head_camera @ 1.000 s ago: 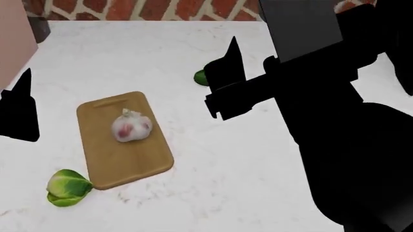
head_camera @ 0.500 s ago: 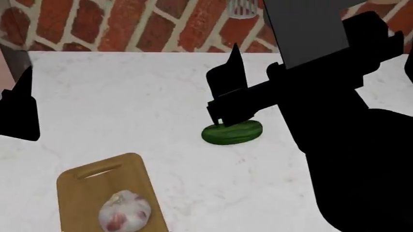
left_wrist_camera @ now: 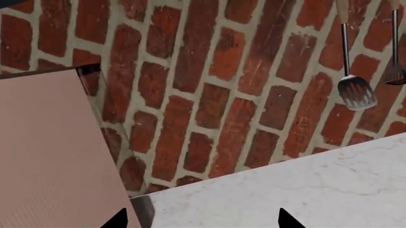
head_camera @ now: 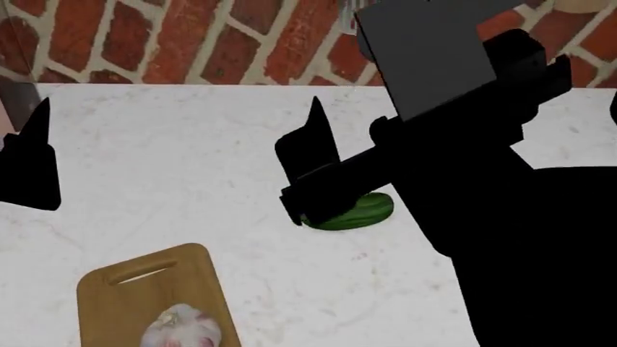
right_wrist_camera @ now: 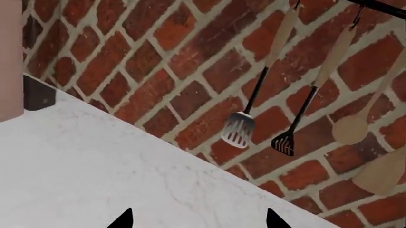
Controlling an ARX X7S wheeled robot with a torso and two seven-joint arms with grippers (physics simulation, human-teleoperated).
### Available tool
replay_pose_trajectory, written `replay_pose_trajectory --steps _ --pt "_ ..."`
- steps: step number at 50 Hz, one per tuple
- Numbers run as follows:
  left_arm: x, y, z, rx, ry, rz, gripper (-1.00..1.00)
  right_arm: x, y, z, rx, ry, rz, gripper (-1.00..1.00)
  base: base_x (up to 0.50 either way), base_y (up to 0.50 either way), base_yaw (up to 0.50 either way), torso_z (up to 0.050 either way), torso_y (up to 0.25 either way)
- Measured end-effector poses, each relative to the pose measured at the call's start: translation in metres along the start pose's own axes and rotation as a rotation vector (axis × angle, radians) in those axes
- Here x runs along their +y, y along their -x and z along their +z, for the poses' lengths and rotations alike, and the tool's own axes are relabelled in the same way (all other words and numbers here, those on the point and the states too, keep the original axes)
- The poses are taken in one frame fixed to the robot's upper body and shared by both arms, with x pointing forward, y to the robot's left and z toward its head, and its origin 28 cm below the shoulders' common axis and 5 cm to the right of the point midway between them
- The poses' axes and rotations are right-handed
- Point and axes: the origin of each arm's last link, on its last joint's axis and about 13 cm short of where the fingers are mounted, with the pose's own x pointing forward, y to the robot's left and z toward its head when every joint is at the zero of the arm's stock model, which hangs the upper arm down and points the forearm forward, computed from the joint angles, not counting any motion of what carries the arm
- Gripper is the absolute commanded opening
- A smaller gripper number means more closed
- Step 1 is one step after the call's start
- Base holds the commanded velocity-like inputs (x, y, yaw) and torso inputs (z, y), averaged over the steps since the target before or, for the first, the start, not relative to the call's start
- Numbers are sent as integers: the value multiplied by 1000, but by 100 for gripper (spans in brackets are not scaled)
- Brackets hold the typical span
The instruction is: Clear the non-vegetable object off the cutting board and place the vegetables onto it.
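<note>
The dark-green cucumber [head_camera: 365, 211] lies on the white marble counter [head_camera: 193, 166], with its upper left part hidden behind my right gripper [head_camera: 316, 148]. That gripper is held up high, pointing toward the wall, open, with nothing between its fingers [right_wrist_camera: 198, 222]. The wooden cutting board [head_camera: 121, 293] shows at the lower left of the head view. The whitish, pink-blotched garlic bulb [head_camera: 179, 330] rests on it, cut off by the frame edge. My left gripper [head_camera: 32, 155] hangs at the far left, well away from the board. It is open and empty [left_wrist_camera: 201, 223].
A red brick wall [head_camera: 193, 36] runs behind the counter. A slotted spatula [right_wrist_camera: 238, 129] and wooden spoons [right_wrist_camera: 352, 124] hang on it. A pinkish panel [left_wrist_camera: 51, 152] stands at the counter's left end.
The head view has tilted up toward the wall. The board now shows at the bottom edge and the leafy green thing has gone out of view. My right gripper has moved left and down across my view of the cucumber.
</note>
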Motion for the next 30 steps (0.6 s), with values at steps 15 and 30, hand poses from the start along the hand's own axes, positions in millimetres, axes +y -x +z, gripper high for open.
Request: replay_pose_trajectory --steps 15,30 --pt "0 0 0 -6 2 -1 100 20 31 28 45 14 235 100 0 0 0 0 0" --pt "0 0 0 -11 1 14 100 41 44 44 199 -35 412 100 0 0 0 0 0"
